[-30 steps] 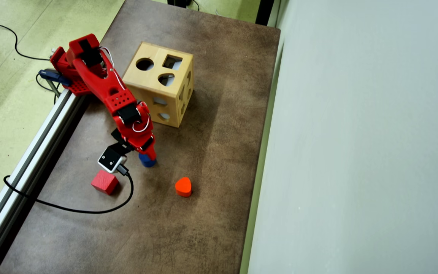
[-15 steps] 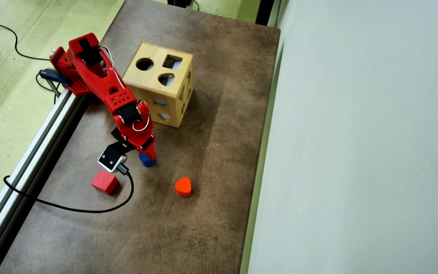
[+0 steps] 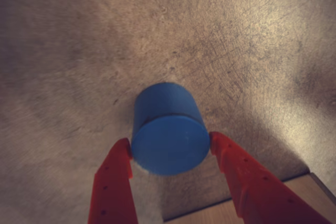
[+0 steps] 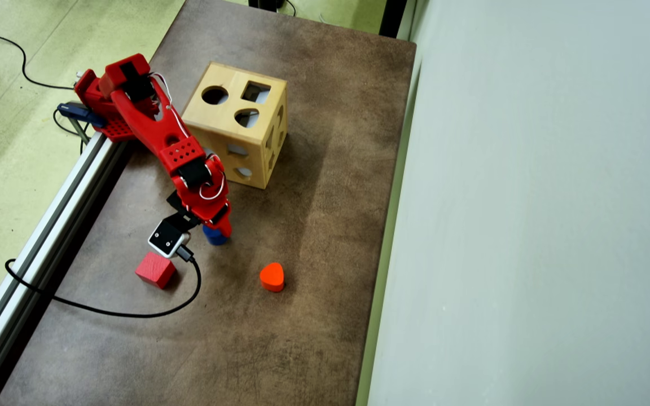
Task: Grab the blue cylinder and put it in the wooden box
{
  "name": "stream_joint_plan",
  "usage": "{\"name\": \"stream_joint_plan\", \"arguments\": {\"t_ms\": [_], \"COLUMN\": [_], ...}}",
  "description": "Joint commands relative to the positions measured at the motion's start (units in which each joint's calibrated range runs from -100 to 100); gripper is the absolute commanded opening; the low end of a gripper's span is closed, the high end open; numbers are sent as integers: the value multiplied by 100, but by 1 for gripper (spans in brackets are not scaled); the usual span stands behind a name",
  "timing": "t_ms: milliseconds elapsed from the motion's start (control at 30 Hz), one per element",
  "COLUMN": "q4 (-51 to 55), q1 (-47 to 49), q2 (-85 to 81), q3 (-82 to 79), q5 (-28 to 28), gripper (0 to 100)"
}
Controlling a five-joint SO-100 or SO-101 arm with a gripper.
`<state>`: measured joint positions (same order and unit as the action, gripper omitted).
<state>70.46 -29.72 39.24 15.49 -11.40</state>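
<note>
In the wrist view the cylinder (image 3: 169, 132) stands upright on the table (image 3: 79, 51), its flat round top facing the camera. The gripper (image 3: 170, 148) straddles it: the two red fingers (image 3: 118, 171) sit at opposite sides of the curved wall, touching or very nearly so, so the jaws are narrowed to the block's width; whether they already press is hard to say from here. The block looks solid, stiff and light, with a smooth painted skin that could slip. The curved wall is the place to hold, across the middle and low enough that it cannot roll out.

In the overhead view the cylinder (image 4: 214, 235) is mostly hidden under the gripper (image 4: 219, 230), on the brown table (image 4: 313, 237). The box (image 4: 235, 132) stands near, further up the picture, with its round hole on top. A cube (image 4: 156, 269) and a rounded triangle lie apart.
</note>
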Motion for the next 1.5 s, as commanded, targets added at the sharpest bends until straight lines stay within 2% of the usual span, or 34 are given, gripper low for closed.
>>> {"name": "stream_joint_plan", "arguments": {"t_ms": [0, 500, 733, 1467], "q4": [-5, 3, 3, 107], "q1": [37, 30, 30, -37], "q2": [38, 140, 140, -404], "q3": [375, 527, 553, 473], "q5": [-20, -20, -20, 24], "gripper": [24, 22, 11, 11]}}
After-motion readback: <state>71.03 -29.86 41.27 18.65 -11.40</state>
